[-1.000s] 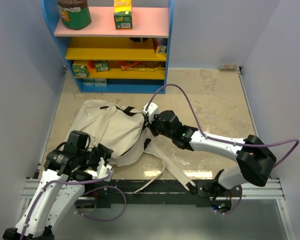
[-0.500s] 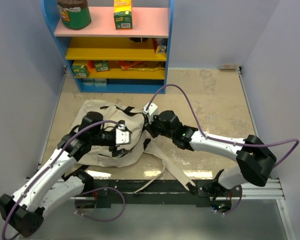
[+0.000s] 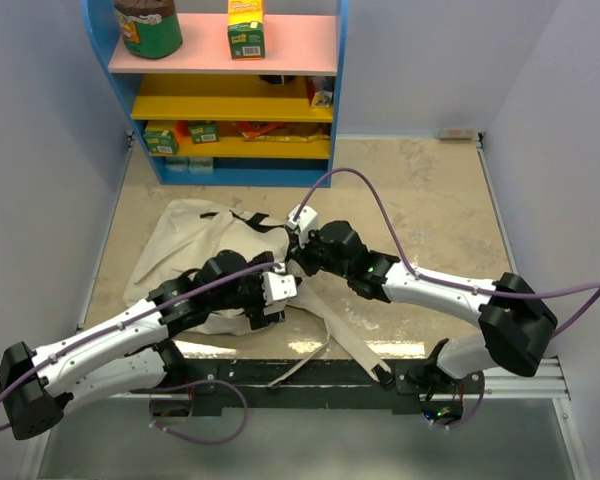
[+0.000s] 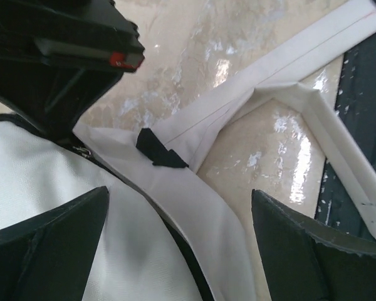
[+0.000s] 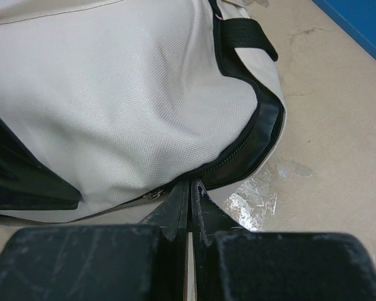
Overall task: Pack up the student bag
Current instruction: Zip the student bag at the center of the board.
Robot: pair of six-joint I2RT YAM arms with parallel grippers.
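Note:
The student bag, cream canvas with a black zip edge, lies left of centre on the table. Its long straps trail toward the near edge, ending in a black strap end. My right gripper is shut at the bag's right edge; in the right wrist view the jaws pinch the zip edge of the bag. My left gripper is open just above the bag's near right corner. In the left wrist view its fingers straddle cream fabric and a strap.
A blue shelf unit stands at the back with a brown jar, a yellow-green box and small packets. A dark metal rail runs along the near edge. Grey walls close both sides.
My left arm has shifted a short way right over the bag to its right near corner, beside the right gripper. The right arm has held still.

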